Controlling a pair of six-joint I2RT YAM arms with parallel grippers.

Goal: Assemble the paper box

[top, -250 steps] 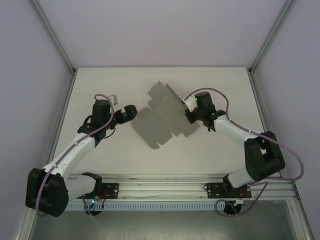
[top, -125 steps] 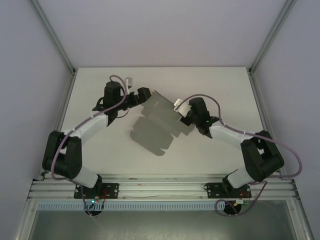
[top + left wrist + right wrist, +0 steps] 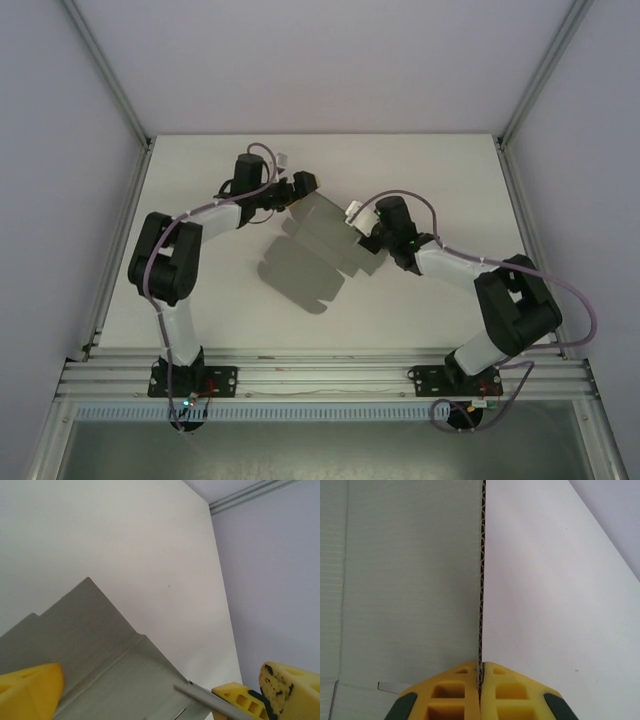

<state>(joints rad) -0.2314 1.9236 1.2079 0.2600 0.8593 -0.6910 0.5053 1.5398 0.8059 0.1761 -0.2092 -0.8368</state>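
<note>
- The table (image 3: 440, 190) is the big white slab under everything; both arms reach out over it from the near edge.
- The paper box (image 3: 325, 228) isn't a box yet; it's a grey die-cut sheet with flaps, sitting mid-table and a bit toward the far side. We reckon its long axis runs slantwise, from far-left to near-right in the top view. The far part looks tipped up off the table; the darker patch under it may be shadow, we can't say for sure.
- The right gripper (image 3: 362, 222) is on the sheet's right edge. On the right wrist cam its yellow fingers (image 3: 455, 680) are pressed together with the corrugated edge pinched between them; so it's clamped on the cardboard, holding that panel up on edge.
- The left gripper (image 3: 300, 185) sits at the sheet's far-left corner. On the left wrist cam its fingertips (image 3: 30, 687) are spread wide with a stepped flap and its crease lying in the gap. Nothing is gripped as far as we can tell, and we can't tell if a pad touches the card.
- What the next move hangs on, we think: the sheet lies just to the near-right of the left gripper, with the flap already between its jaws; the left is the nearer one to that far flap, while the right one anchors the opposite edge.
</note>
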